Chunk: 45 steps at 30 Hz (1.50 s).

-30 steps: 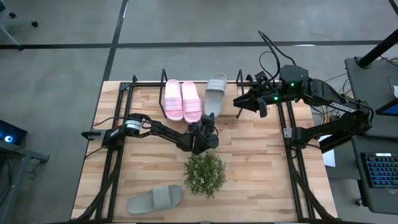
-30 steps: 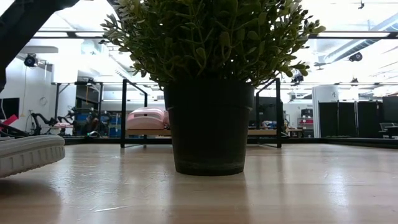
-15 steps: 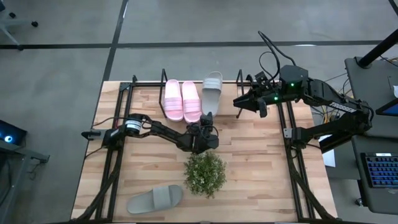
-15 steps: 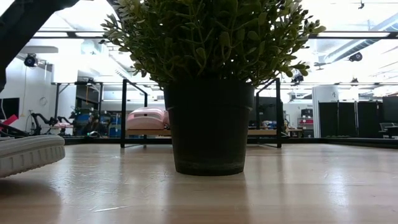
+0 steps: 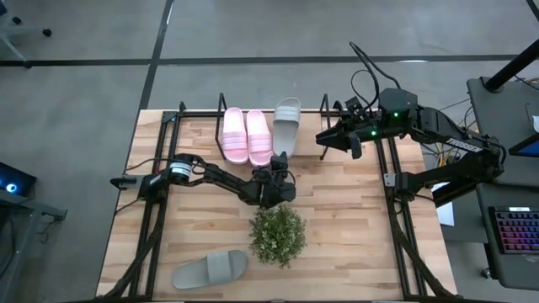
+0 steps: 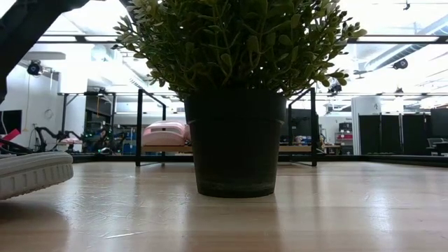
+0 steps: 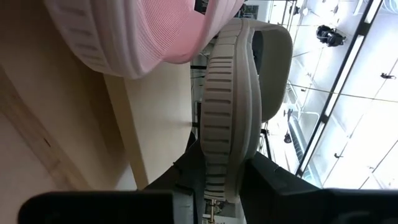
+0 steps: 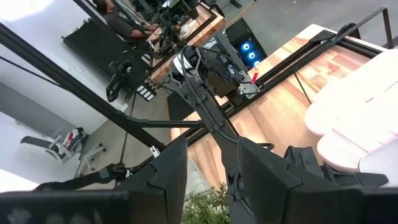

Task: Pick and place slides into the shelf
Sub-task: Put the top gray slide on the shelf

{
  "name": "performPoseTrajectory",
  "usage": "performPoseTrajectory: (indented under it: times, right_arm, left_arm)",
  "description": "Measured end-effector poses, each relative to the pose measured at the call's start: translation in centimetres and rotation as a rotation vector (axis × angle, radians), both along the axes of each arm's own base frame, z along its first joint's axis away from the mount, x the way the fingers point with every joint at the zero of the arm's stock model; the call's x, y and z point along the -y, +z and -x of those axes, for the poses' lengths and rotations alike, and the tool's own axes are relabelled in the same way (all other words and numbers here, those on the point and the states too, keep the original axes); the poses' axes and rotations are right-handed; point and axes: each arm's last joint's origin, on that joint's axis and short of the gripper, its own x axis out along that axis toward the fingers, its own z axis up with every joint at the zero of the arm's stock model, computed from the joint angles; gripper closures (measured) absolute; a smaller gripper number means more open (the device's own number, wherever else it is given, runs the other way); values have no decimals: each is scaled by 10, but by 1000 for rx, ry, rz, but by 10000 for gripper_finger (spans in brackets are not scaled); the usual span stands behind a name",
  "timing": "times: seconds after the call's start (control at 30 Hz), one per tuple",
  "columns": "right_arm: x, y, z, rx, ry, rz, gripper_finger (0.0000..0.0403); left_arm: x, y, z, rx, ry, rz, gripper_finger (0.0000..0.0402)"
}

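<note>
Two pale pink slides [image 5: 248, 136] lie side by side on the shelf [image 5: 221, 114] at the table's far edge. To their right a grey slide [image 5: 288, 122] reaches over the shelf, sole down. My left gripper [image 5: 282, 160] is shut on its near end. A second grey slide [image 5: 210, 269] lies flat on the table at the near left. My right gripper [image 5: 327, 137] hangs raised at the far right, open with nothing between its fingers [image 8: 168, 180]. My left gripper pinches the grey slide's near end [image 7: 217, 177] between its two fingers, one under the ribbed sole and one on the footbed. The fingers come level from the table's near side, along the slide. The slide sticks out level over the shelf board [image 7: 149, 124]; whether it touches the board I cannot tell.
A bushy green plant in a dark pot [image 5: 278, 234] stands on the table just nearer than my left gripper and fills the low view [image 6: 234, 140]. Black frame rails [image 5: 396, 219] run along both sides of the table.
The grey slide's far end has shifted a little toward the pink slides, and it now looks narrower from above. Both arms have stayed where they were.
</note>
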Motion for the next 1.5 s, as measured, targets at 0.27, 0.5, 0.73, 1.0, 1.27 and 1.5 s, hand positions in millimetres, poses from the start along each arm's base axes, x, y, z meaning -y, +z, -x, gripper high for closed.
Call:
performPoseTrajectory:
  times: [0.27, 0.5, 0.73, 1.0, 1.27, 1.5]
  right_arm:
    - [0, 0, 0, 0, 0, 0, 263]
    - [0, 0, 0, 0, 0, 0, 268]
    - [0, 0, 0, 0, 1, 0, 263]
    - [0, 1, 1, 5, 5, 2, 262]
    - [-2, 6, 10, 28, 4, 4, 262]
    - [-3, 10, 19, 52, 2, 3, 266]
  left_arm:
    - [0, 0, 0, -1, -2, 0, 281]
    - [0, 0, 0, 0, -5, 2, 215]
    - [6, -1, -2, -4, -85, 33, 198]
    - [9, -2, -3, -16, -170, 67, 198]
    - [6, -8, 1, -36, -161, 69, 198]
    - [-1, -13, 7, -24, -314, 175, 198]
